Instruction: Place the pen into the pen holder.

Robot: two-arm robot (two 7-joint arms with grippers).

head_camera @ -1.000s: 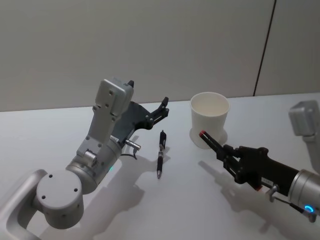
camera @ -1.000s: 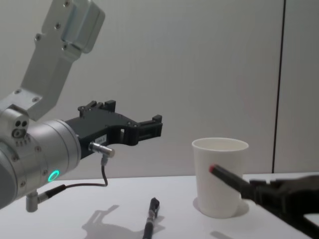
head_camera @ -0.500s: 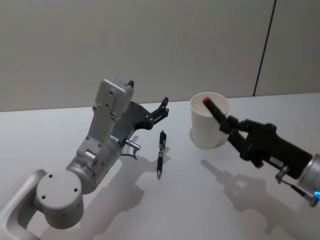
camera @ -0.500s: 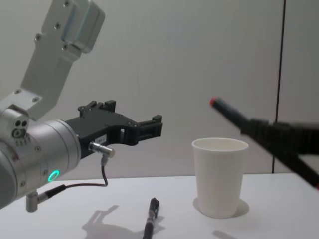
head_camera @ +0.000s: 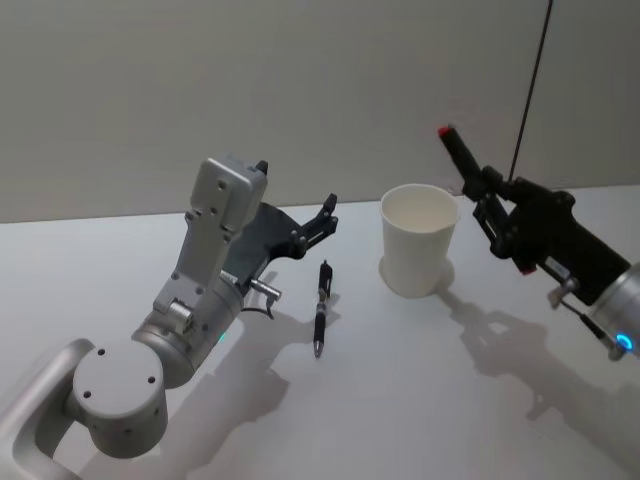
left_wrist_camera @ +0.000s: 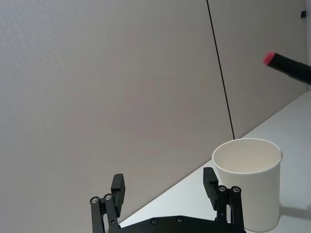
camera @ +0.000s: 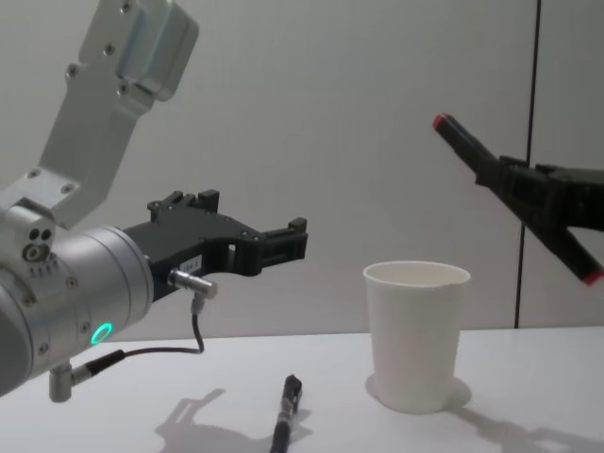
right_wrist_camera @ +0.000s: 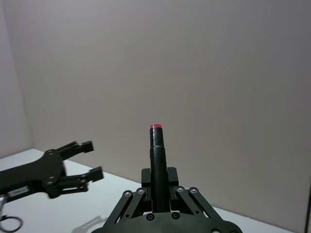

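Note:
The pen holder, a white paper cup (head_camera: 418, 240) (camera: 416, 335) (left_wrist_camera: 249, 182), stands upright on the table. My right gripper (head_camera: 488, 192) (camera: 502, 176) (right_wrist_camera: 156, 190) is shut on a black pen with a red end (head_camera: 455, 150) (camera: 458, 140) (right_wrist_camera: 156, 155) (left_wrist_camera: 287, 65), held in the air above and to the right of the cup, red end pointing up and left. Another black pen (head_camera: 321, 308) (camera: 286, 411) lies on the table left of the cup. My left gripper (head_camera: 325, 215) (camera: 283, 243) (left_wrist_camera: 164, 184) hovers open above that lying pen.
The white table (head_camera: 400, 400) meets a plain grey wall (head_camera: 300, 80) behind the cup. The left arm's grey links (head_camera: 210, 260) rise over the table's left side. A thin cable (camera: 193, 326) hangs from the left wrist.
My right gripper has risen with its pen from low in front of the cup to above and to the right of the rim, tilting upward. The left arm, cup and lying pen stayed put.

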